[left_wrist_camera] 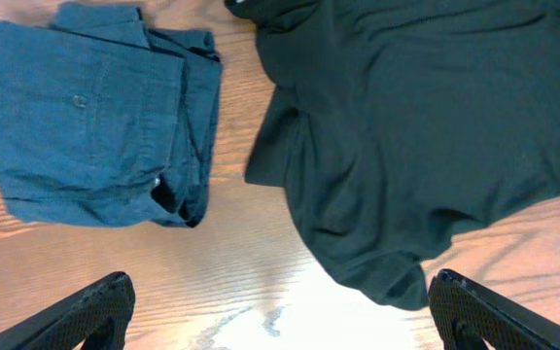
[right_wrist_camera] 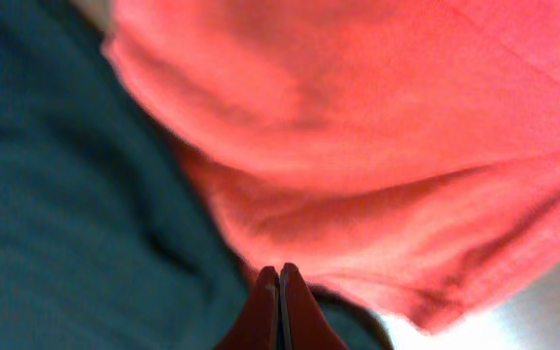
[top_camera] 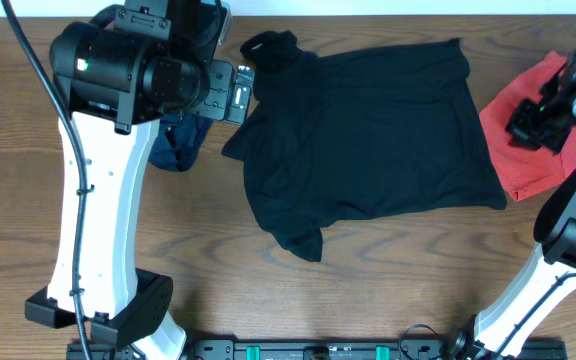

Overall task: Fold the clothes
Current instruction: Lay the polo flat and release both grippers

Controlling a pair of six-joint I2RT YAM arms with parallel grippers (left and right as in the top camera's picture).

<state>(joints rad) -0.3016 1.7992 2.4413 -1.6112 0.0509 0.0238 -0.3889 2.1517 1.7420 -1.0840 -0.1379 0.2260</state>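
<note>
The left gripper is hovering with its fingers spread wide apart and gripping nothing. It is sitting above the wood table at the left edge of the black T-shirt. The right gripper is holding its fingertips pressed together; whether any cloth is caught between them cannot be told. It is hanging over the coral-red T-shirt, which is lying bunched at the black T-shirt's right edge. The black T-shirt itself is lying spread open and wrinkled, one sleeve trailing toward the arm bases. The navy garment is lying folded just left of the black T-shirt, with a strip of bare wood showing between them.
</note>
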